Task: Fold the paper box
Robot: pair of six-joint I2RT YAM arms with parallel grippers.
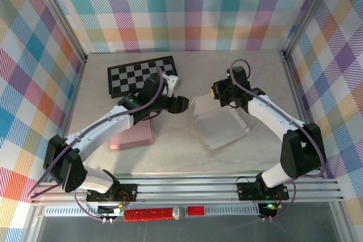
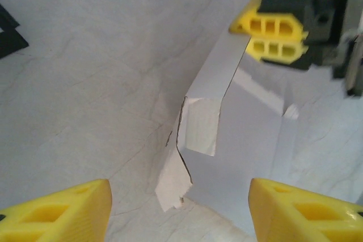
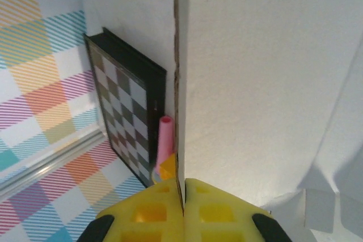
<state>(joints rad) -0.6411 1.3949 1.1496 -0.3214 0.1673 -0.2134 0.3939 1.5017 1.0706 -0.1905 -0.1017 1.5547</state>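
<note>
Because it is a thin white card sheet, the paper box (image 1: 220, 124) will be very light, springy along its scored lines, and quick to crease or tear if squeezed hard or pulled against a hold. It lies mostly flat on the table (image 1: 187, 154), right of the middle, with its far edge lifted. In the left wrist view one small flap (image 2: 201, 124) is bent up at a corner, and the cut edge beside it looks a little ragged, so that spot is probably weak.

The best places to hold should be the free panel edges close to a fold line, pinched lightly. A panel can then be swung over its crease while the other side is kept down. With so little weight, the sheet will likely slide on the smooth tabletop unless one side is pinned.

The right gripper (image 3: 182, 190) is pressed together on the raised far edge of the card, which stands upright between its yellow fingers. The left gripper (image 2: 178, 202) is spread wide, holds nothing, and hangs well above the table beside the far left corner of the sheet.

Farther out, a checkerboard (image 1: 142, 75) lies at the back left and a pink pad (image 1: 133, 135) sits under the left arm, both well apart from the card.
</note>
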